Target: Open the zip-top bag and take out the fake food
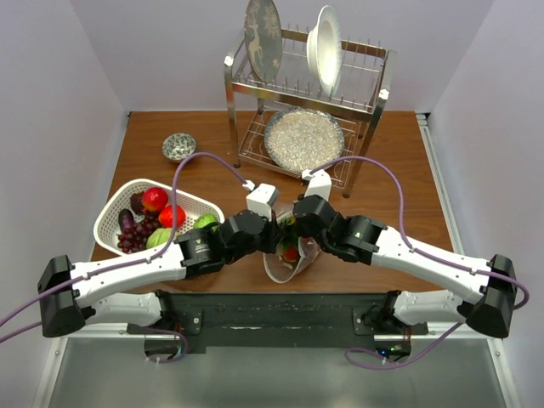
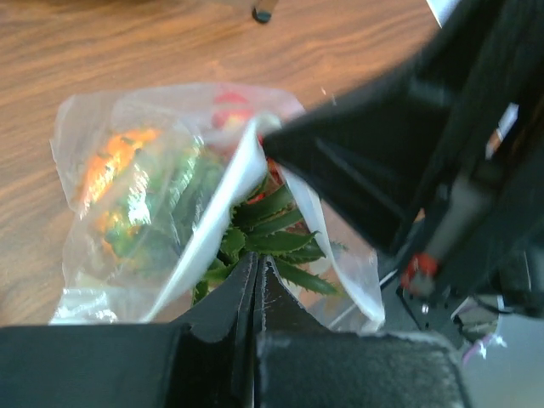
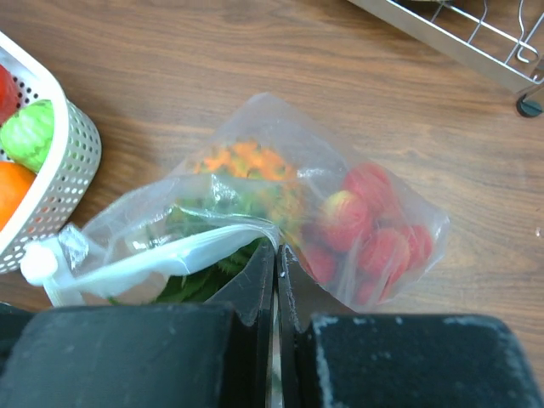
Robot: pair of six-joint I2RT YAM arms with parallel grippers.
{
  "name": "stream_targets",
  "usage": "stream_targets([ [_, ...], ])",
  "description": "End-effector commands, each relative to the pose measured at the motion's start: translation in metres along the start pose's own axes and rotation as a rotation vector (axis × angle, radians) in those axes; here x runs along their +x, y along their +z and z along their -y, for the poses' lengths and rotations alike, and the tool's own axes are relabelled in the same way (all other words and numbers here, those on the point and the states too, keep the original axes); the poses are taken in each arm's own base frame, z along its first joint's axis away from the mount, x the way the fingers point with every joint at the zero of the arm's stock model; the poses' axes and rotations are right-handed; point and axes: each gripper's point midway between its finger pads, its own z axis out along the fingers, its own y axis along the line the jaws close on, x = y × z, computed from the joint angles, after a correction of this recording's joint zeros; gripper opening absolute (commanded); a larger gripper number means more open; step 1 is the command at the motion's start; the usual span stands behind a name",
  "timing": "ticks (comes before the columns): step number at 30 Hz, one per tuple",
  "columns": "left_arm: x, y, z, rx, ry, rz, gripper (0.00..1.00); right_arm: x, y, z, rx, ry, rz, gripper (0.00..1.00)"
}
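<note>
Wood-grain table (image 1: 399,170) fills the floor between pale walls (image 1: 51,102), and at its back we see a metal dish rack (image 1: 293,89) with a patterned plate (image 1: 263,38) and a white bowl (image 1: 325,49) standing upright on top and a speckled plate (image 1: 303,138) leaning on its lower shelf. Left of the rack sits a small patterned bowl (image 1: 178,146). Nearer us on the left is a white slotted basket (image 1: 106,217) holding a red apple (image 1: 154,199), dark grapes (image 1: 134,238) and green pieces (image 1: 158,238). Just right of the basket, close to the middle of the near edge, the zip-top bag (image 1: 280,268) rests on the wood with its mouth raised between the two grippers. We find the left gripper (image 2: 257,276) with its jaws pressed flat together, and their tips are in the bag's open mouth, with no lip between them. The right gripper (image 3: 277,255) likewise has its jaws together, clamped on the bag's lip where the white zip strip (image 3: 161,259) ends. From the left wrist view the mouth gapes between the two lips, and green leafy bits (image 2: 272,234) show through the gap. The fake food (image 3: 340,217) is all inside the bag. Its red fruits (image 3: 378,246) are bunched at the closed bottom, an orange piece (image 3: 246,160) lies in the middle, and the leaves are nearest the mouth.
</note>
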Motion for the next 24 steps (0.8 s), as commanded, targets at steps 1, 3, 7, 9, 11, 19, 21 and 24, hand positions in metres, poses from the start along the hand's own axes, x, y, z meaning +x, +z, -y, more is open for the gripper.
stream_targets([
  [1,0.003,-0.012,0.006,0.070,0.021,-0.014,0.00,-0.025,0.002,-0.009,-0.014,0.012,0.038,0.00],
  [3,0.010,-0.013,0.002,0.061,0.031,-0.035,0.00,-0.030,0.004,-0.011,-0.016,0.018,0.045,0.00],
  [7,0.012,-0.019,-0.006,0.046,0.033,-0.035,0.00,-0.026,0.013,-0.008,0.007,0.003,0.024,0.00],
  [9,0.017,-0.021,-0.021,-0.019,0.022,-0.037,0.00,-0.020,0.015,-0.004,0.016,0.004,0.015,0.00],
  [11,0.016,-0.026,-0.033,-0.070,0.009,-0.019,0.00,-0.019,0.010,-0.002,0.001,0.014,0.018,0.00],
  [19,0.010,-0.022,-0.063,-0.164,-0.047,0.015,0.00,0.013,-0.001,0.001,-0.086,0.041,-0.045,0.00],
  [21,-0.002,-0.023,-0.053,-0.122,-0.043,0.039,0.00,0.021,-0.001,0.003,-0.096,0.043,-0.059,0.00],
  [24,-0.026,-0.030,-0.024,0.019,-0.010,0.104,0.00,0.029,0.005,0.001,-0.092,0.034,-0.079,0.00],
])
